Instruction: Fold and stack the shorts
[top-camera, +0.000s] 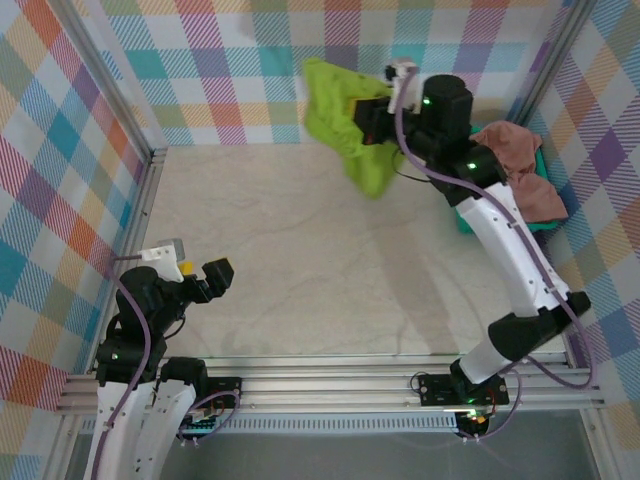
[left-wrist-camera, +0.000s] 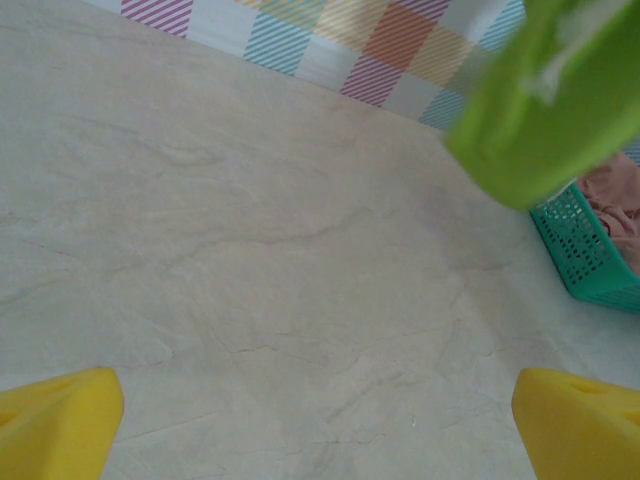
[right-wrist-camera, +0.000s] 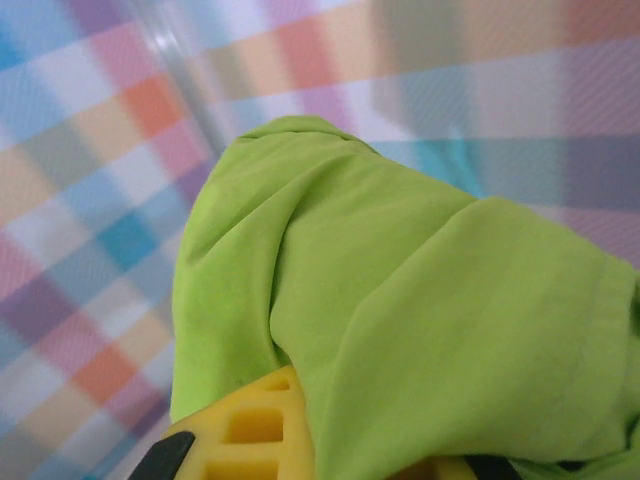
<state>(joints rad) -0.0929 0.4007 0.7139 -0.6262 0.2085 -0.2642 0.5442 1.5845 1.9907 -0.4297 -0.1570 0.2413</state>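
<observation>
The right gripper (top-camera: 371, 116) is pinched tight on the green shorts (top-camera: 340, 125) at the top middle of the frame, and the cloth hangs below it, maybe off the table (top-camera: 300, 260). The pink shorts (top-camera: 522, 168) lie in the teal basket (top-camera: 463, 222) at right. The left gripper (top-camera: 214, 274), lower left, is spread wide, empty.

No text, label, brand, number or sign can be read in any view.
</observation>
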